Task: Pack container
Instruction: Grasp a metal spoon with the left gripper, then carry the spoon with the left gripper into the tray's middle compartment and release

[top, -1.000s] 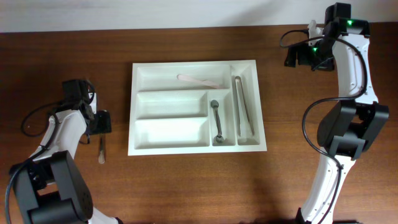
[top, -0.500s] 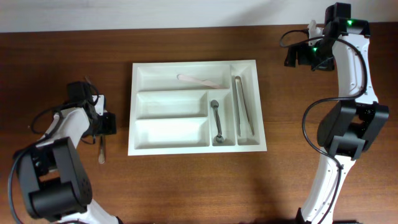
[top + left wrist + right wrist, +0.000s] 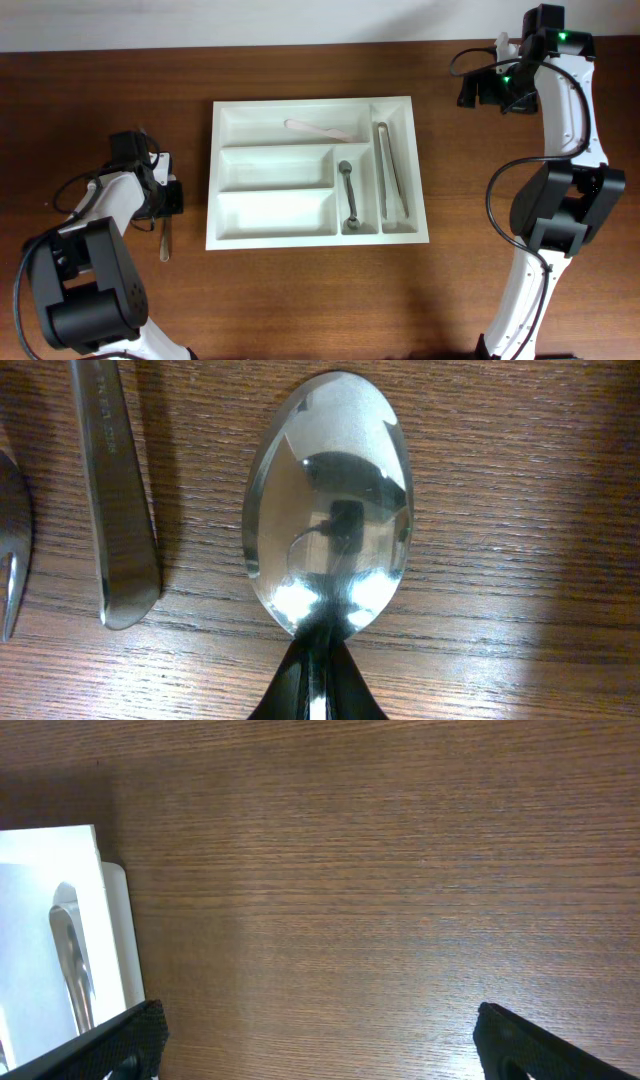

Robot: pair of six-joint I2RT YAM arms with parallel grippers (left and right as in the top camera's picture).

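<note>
Left of the container (image 3: 310, 102), the lowered left hand (image 3: 166, 202) pinches a spoon (image 3: 330, 510); right hand (image 3: 318, 1045) spread wide.

Table (image 3: 300, 300): dark reddish-brown wood, fine straight grain, paler streaks up close. Container (image 3: 300, 104): plain white all over, no pattern. Loose spoon (image 3: 328, 510): mirror-bright silver, dark reflections in the bowl (one small black square blob mid-bowl). Handle (image 3: 115, 490) beside it: duller silver, faint stamped lettering, unreadable. Fork tip (image 3: 10, 540): silver. In the tray, tongs (image 3: 390, 170) and small spoon (image 3: 348, 195) are silver-grey, and the spatula (image 3: 322, 128) is pale pinkish-cream. My left gripper (image 3: 315, 698) is black; my right gripper (image 3: 320, 1035) is black too, slightly speckled. My arms are white with black joints, green lights (image 3: 562, 38) on the right one.
</note>
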